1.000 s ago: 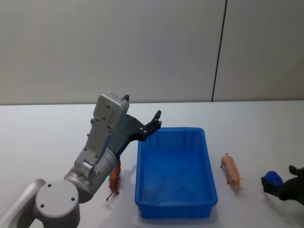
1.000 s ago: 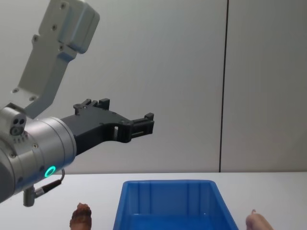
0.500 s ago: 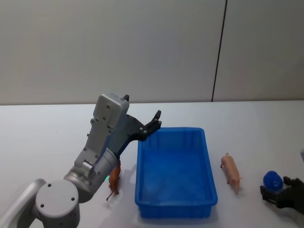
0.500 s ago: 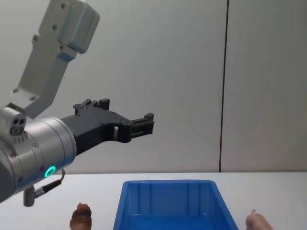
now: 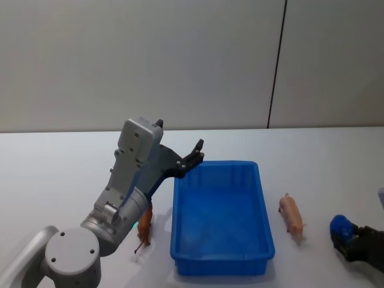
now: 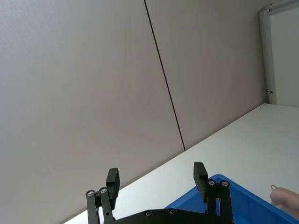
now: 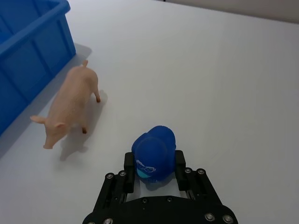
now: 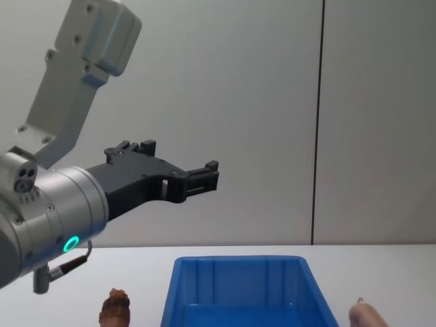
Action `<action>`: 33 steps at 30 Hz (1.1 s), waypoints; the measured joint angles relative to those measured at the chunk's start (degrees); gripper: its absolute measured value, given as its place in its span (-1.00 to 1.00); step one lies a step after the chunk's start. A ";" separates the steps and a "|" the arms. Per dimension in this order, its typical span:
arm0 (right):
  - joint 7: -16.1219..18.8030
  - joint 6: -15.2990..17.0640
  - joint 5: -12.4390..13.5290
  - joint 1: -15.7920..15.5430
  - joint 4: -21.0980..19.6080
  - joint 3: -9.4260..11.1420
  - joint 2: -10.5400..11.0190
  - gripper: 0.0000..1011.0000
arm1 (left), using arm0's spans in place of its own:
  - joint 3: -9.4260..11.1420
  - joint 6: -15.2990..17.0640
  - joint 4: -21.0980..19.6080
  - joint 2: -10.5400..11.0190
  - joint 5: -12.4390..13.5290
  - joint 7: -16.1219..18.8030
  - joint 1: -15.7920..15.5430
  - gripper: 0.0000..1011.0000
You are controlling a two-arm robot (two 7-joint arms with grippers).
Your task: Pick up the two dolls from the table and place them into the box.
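The reddish-brown doll [image 5: 144, 225] [image 8: 114, 306] stands on the white table [image 5: 60, 174] just left of the blue box [image 5: 217, 164] [image 8: 238, 269] [image 7: 28, 51]. The pink pig doll [image 5: 291, 216] [image 7: 70, 109] [image 8: 368, 315] lies right of the box. My left gripper [image 5: 193, 156] [image 8: 197, 177] [image 6: 156, 177] hovers open and empty above the box's far left corner. My right gripper [image 5: 357, 241] [image 7: 155, 163] is low at the table's near right, a short way right of the pig. A blue rounded toy [image 5: 342, 228] [image 7: 154, 150] sits right at its tip.
The box's inside [image 5: 219, 222] holds nothing. A grey wall with a dark vertical seam [image 5: 276, 66] rises behind the table. Open tabletop lies beyond the box and around the pig.
My right gripper has come down a little and begun to close, while the blue toy has stayed almost in place. The left arm and both dolls have not moved.
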 joint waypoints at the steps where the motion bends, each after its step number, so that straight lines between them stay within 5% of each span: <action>1: -0.03 -0.33 -0.06 0.00 -0.06 -0.01 -0.01 -0.04 | 0.00 0.00 0.00 0.00 0.00 0.00 0.00 0.98; 12: 0.82 -4.01 -1.64 0.26 -3.06 -0.06 0.10 -0.19 | 0.00 0.00 0.00 0.00 0.00 0.00 0.00 0.98; 33: 11.15 -5.62 -5.37 3.56 -9.90 -2.82 -1.85 -0.44 | 0.00 0.00 0.00 0.00 0.00 0.00 0.00 0.98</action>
